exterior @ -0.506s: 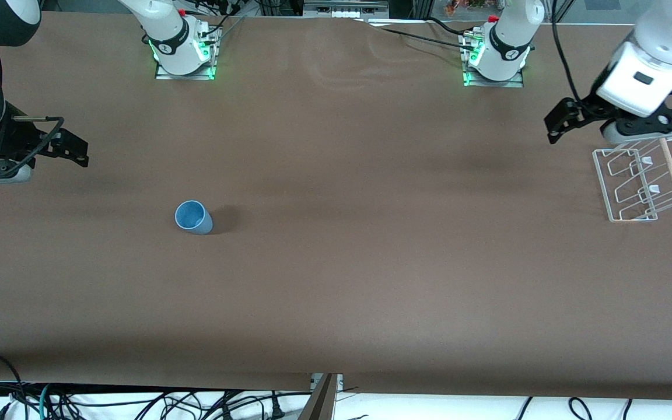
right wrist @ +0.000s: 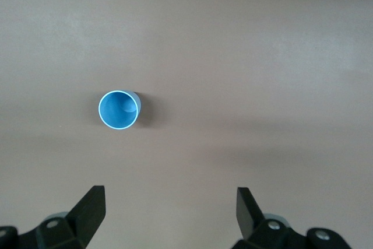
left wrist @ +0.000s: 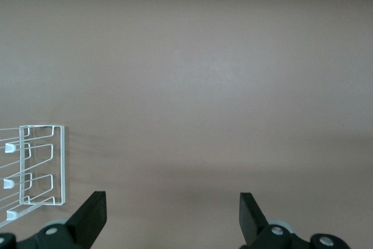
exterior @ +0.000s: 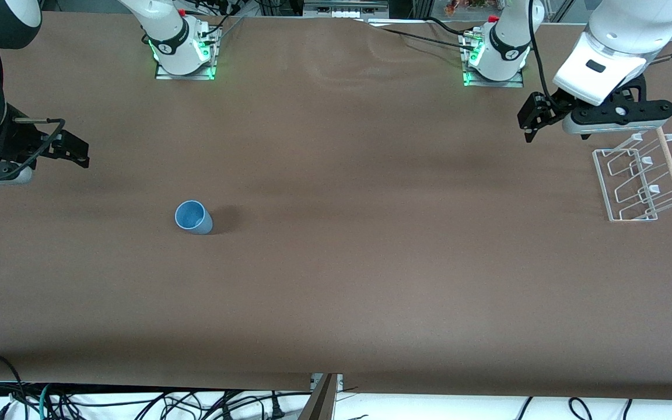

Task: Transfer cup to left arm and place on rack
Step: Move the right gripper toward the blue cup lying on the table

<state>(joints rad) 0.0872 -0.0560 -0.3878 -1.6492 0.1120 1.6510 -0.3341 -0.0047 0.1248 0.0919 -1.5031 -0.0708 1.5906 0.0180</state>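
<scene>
The light-blue cup (exterior: 193, 217) stands upright and alone on the brown table, toward the right arm's end; it also shows in the right wrist view (right wrist: 119, 109), mouth up. My right gripper (exterior: 76, 150) hangs open and empty over bare table at that end, apart from the cup; its jaws stand wide in its wrist view (right wrist: 169, 211). The white wire rack (exterior: 642, 181) with its wooden dowel (exterior: 671, 169) stands at the left arm's end. My left gripper (exterior: 531, 119) is open and empty over bare table beside the rack, which shows in its wrist view (left wrist: 41, 164).
The two arm bases (exterior: 184, 49) (exterior: 493, 55) stand along the table's edge farthest from the front camera. Cables (exterior: 137, 402) lie below the table's near edge. The brown table (exterior: 371, 233) stretches bare between cup and rack.
My left gripper has shifted slightly toward the table's middle, still beside the rack. The right gripper has hardly shifted. The cup has not moved.
</scene>
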